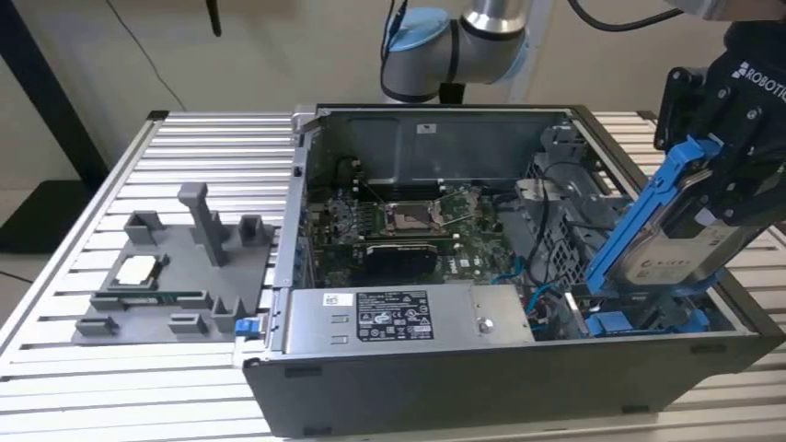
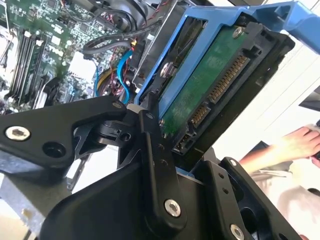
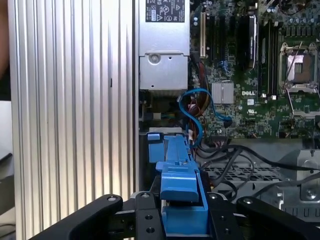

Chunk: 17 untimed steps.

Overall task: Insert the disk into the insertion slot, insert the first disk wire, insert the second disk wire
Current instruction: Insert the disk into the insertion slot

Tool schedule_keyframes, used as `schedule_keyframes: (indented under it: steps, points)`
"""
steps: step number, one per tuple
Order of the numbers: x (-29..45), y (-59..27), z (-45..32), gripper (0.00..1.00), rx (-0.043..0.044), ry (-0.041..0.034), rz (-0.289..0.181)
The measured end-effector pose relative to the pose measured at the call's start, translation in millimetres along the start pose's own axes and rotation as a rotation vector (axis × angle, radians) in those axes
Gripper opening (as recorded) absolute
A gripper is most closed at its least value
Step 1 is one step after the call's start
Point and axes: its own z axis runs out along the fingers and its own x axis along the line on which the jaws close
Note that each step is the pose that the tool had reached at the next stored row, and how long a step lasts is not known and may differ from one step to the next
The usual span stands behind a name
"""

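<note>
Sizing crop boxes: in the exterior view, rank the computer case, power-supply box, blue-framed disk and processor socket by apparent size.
1. Dark grey metal computer case.
2. Tie: grey labelled metal power-supply box and silver-grey disk in blue plastic carrier frame; the raised disk may sit nearer the camera.
3. Square metal processor socket.

gripper (image 1: pixel 722 175): cut by exterior view's edge | disk (image 1: pixel 669 258): foot in view above near case wall (image 1: pixel 491 382)

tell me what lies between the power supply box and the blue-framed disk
Looped blue cables lie between the power supply box and the disk, as the first wrist view shows.
</note>
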Motion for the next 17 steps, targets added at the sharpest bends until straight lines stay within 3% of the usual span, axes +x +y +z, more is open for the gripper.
schedule_keyframes:
  steps: [4,9,17]
  points:
    - [0.0,0.7,4.1,0.33,0.0004,0.0,0.0]
    - [0.0,0.8,10.0,0.33,0.0007,0.007,0.0]
    - [-0.1,0.6,18.9,0.33,0.0015,0.0069,0.0]
